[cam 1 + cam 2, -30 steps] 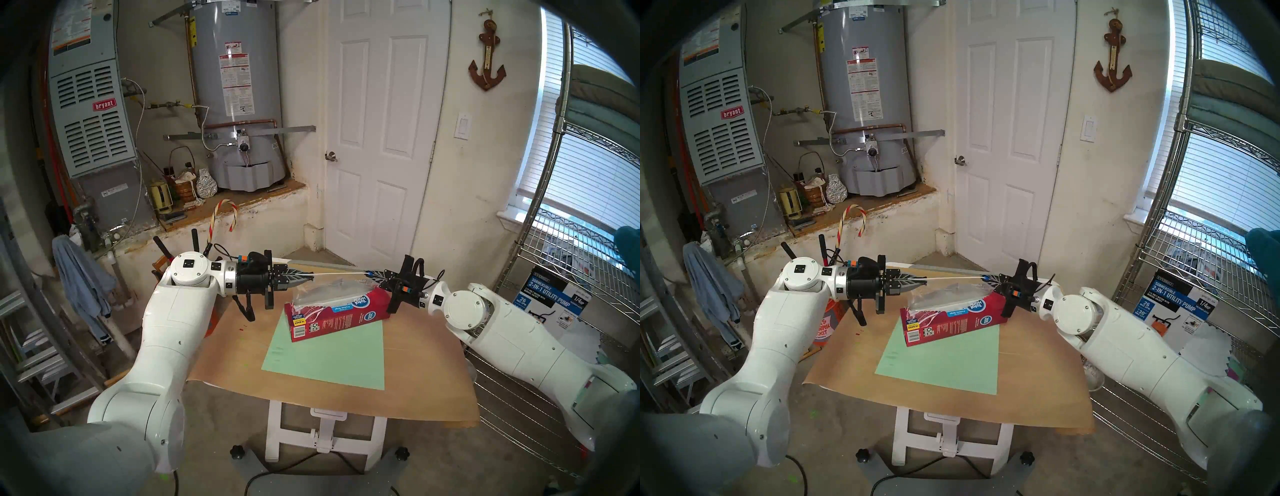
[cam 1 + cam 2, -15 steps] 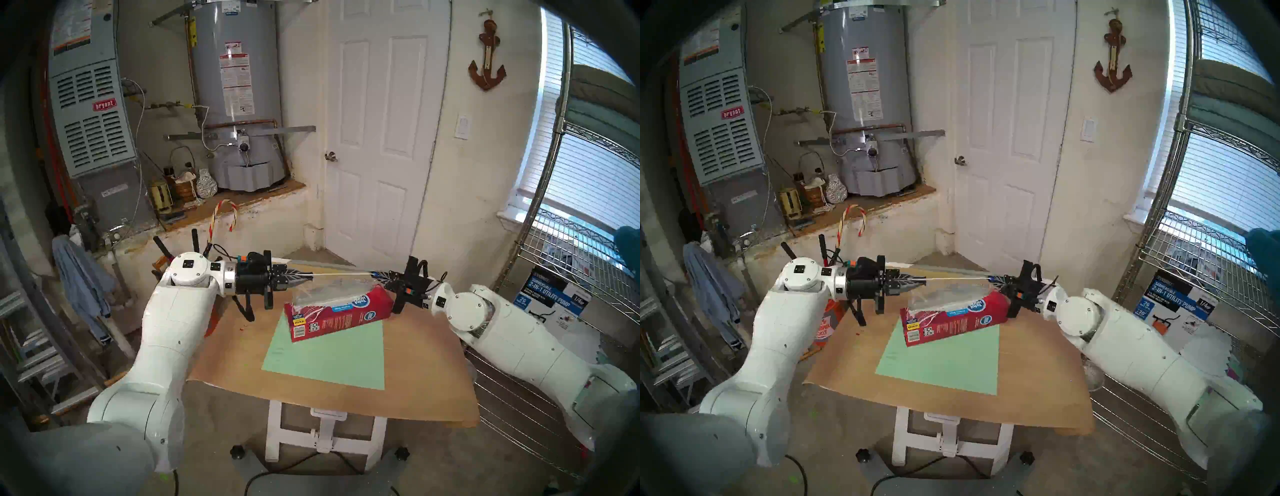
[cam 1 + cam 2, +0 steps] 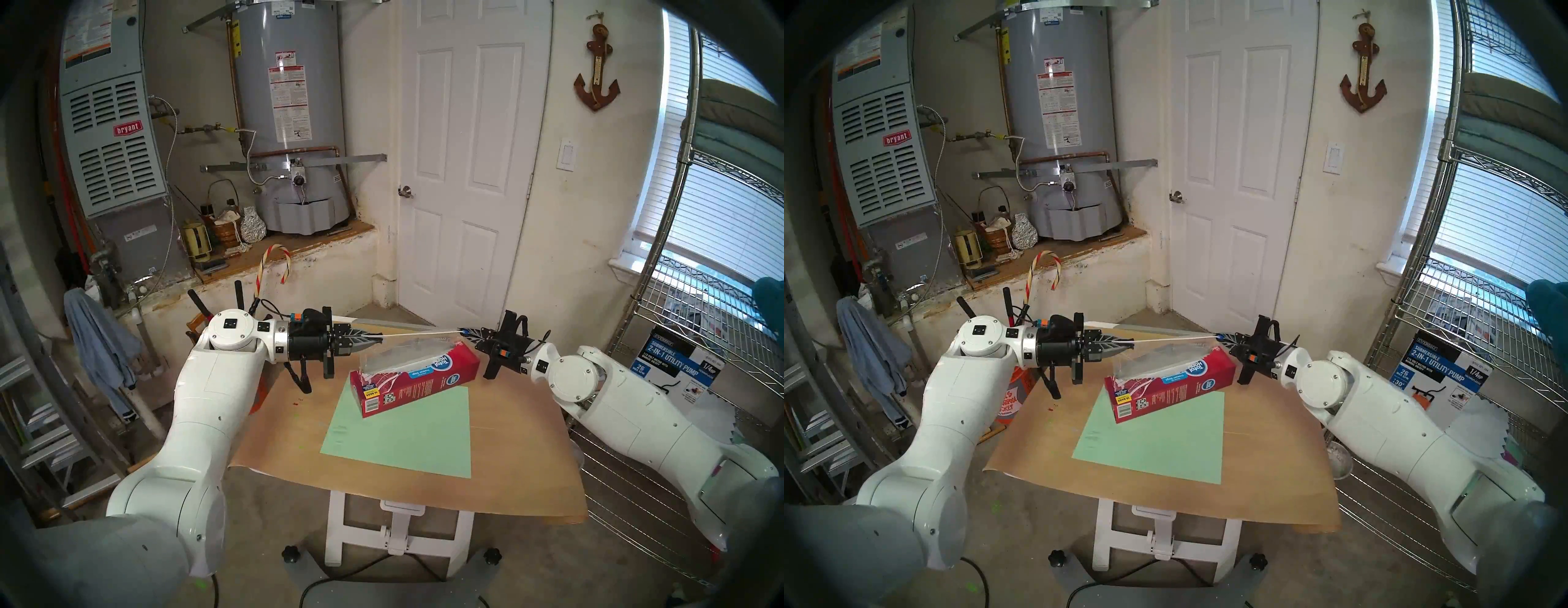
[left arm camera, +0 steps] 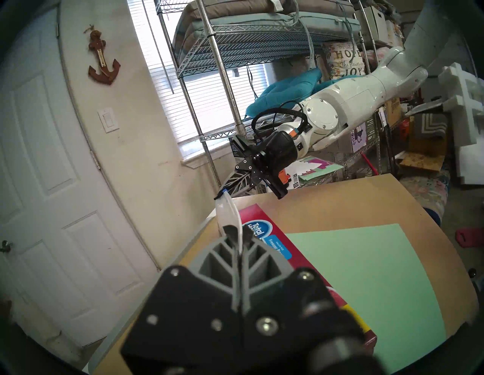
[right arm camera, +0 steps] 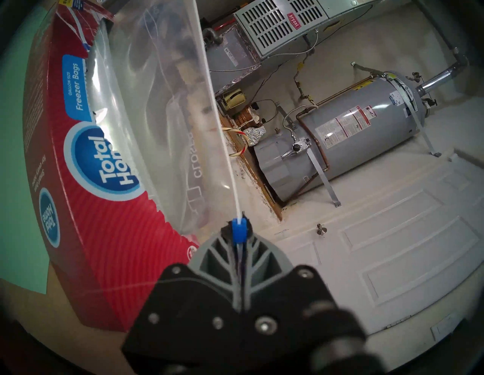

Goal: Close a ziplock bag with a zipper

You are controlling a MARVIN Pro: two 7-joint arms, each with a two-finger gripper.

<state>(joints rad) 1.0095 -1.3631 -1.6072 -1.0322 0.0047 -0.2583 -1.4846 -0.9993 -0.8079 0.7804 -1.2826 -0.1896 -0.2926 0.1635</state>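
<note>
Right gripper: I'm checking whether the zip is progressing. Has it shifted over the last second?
Yes. The right gripper, shut on the zipper, has moved rightward and slightly farther from the camera, past the far end of the red box, judged against the door behind it.

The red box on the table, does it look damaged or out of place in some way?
Yes. The red box lies askew, partly on the green sheet, and its near end is torn open. The ziplock bag, stretched between the left pincer and right pincer, drapes onto it.
</note>
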